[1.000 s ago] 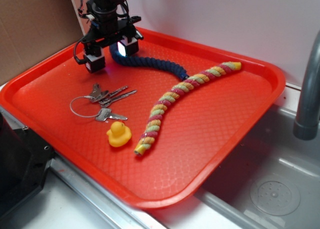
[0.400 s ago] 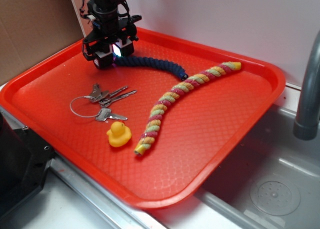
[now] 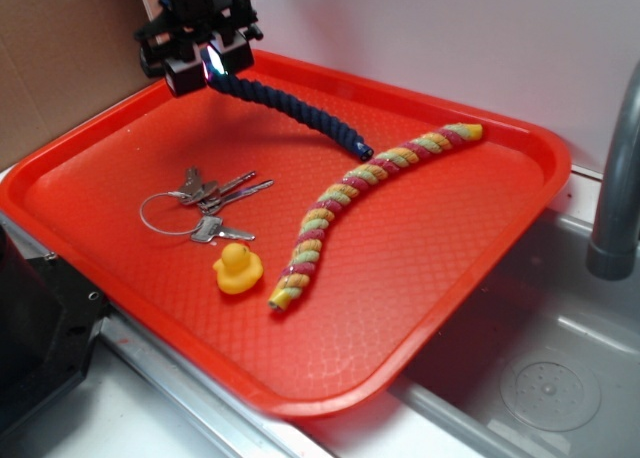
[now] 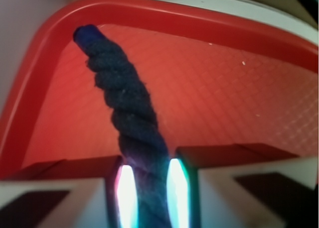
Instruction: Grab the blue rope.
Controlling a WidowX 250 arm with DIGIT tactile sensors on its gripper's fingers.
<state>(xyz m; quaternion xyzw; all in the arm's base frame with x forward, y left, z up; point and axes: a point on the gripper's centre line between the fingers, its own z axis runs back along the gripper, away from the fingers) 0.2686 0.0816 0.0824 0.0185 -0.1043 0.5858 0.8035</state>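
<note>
**Blue rope pinched partway along, lifted at the tray's far left corner**

Exterior view, nearest first. A grey metal sink edge (image 3: 190,403) runs along the front of the red tray (image 3: 450,308); the sink basin (image 3: 545,388) lies lower right, with a grey faucet pipe (image 3: 615,178) at the right edge.

On the tray floor, closest to the front: a small yellow rubber duck (image 3: 237,268). Just right of it is the near tip of the multicoloured rope (image 3: 350,188) (yellow, green, pink twist), which curves away toward the tray's far right side. Behind the duck, a bunch of keys (image 3: 210,203) on a thin wire ring lies flat, apart from both ropes.

Further back: the blue rope (image 3: 290,106) runs diagonally. One end sits down on the tray, just beside the middle of the multicoloured rope; contact there cannot be judged. From that end the rope rises leftward, clear of the tray floor, up to the hand (image 3: 212,63).

The hand is at the far left corner, above the tray, its fingers pressed onto the rope partway along.

Wrist view: the two fingers (image 4: 125,198) sit tight against either side of the blue rope (image 4: 127,108), with lit strips at the contact faces. The rope extends away toward the tray's rounded corner rim (image 4: 60,24), end tip visible.

Behind the tray: brown cardboard (image 3: 60,58) at left, pale wall (image 3: 450,38) at right.
</note>
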